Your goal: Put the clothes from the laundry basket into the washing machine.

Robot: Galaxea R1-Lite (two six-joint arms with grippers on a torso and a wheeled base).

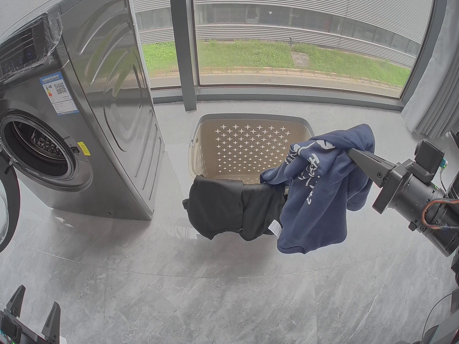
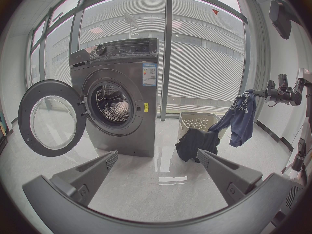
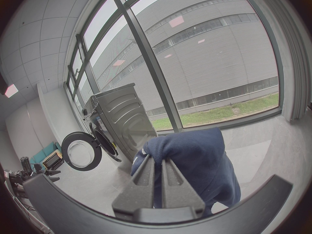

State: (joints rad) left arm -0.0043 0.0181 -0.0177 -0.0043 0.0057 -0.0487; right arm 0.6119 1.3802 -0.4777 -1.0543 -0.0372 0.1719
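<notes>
A navy blue garment [image 1: 321, 192] with white print hangs in the air from my right gripper [image 1: 355, 155], which is shut on its upper edge, to the right of the beige laundry basket [image 1: 248, 144]. One sleeve still trails onto the basket rim. A black garment [image 1: 234, 206] is draped over the basket's near rim. The grey washing machine [image 1: 71, 96] stands at the left with its round door [image 2: 52, 117] swung open and the drum [image 2: 113, 106] visible. My left gripper [image 2: 156, 163] is low at the near left, open and holding nothing. The right wrist view has the navy garment [image 3: 195, 160] pinched between the fingers [image 3: 146, 176].
Large windows [image 1: 296, 34] with a dark vertical post run behind the basket. A grey curtain [image 1: 440, 101] hangs at the far right. Glossy grey floor [image 1: 215, 287] lies open between basket, washer and me.
</notes>
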